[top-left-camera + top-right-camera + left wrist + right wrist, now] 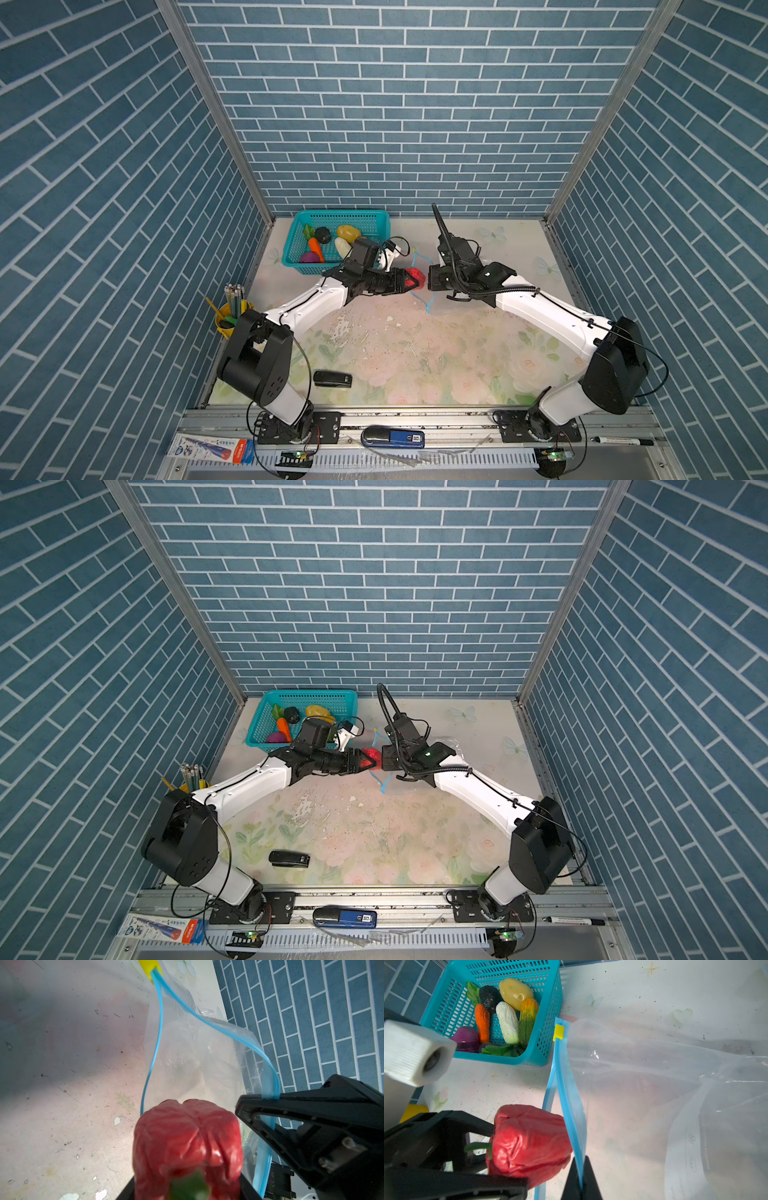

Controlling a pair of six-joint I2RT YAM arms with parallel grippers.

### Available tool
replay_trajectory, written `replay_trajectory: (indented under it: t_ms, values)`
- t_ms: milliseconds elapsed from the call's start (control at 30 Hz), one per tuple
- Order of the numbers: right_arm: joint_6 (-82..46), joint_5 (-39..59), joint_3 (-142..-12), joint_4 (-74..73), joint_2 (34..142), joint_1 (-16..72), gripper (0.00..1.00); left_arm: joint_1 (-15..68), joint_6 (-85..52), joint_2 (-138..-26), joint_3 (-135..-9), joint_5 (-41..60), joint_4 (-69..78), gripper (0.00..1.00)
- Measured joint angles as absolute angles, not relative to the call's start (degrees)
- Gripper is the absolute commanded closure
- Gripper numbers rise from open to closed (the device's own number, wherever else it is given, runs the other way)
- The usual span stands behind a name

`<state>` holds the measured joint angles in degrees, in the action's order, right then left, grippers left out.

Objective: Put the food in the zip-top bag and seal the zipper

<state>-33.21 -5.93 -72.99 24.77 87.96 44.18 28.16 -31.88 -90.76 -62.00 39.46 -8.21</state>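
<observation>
Loading step. The left tool (406,284), half open, grips the pepper (529,1142) at the bag (654,1095) mouth. The right tool (580,1169), fully closed, holds one zipper (207,1017) lip raised. Next: push the pepper inside, then release.

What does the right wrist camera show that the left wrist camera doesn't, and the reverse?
Only the right wrist view shows the teal basket with food such as the carrot and potato, and, side-on, the left gripper holding the red pepper. Only the left wrist view looks straight into the zip-top bag's open mouth. Both show the pepper, the blue zipper, its yellow slider, and the right gripper shut on the zipper.
</observation>
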Motion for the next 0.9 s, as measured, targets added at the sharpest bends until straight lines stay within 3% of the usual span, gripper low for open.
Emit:
replay_trajectory:
  t_ms: [900]
  values:
    - [-33.23, -4.23, -72.79, 23.94, 87.96, 44.18, 1.0, 28.95, -30.13, -94.5, -62.0, 38.59, -9.19, 0.57]
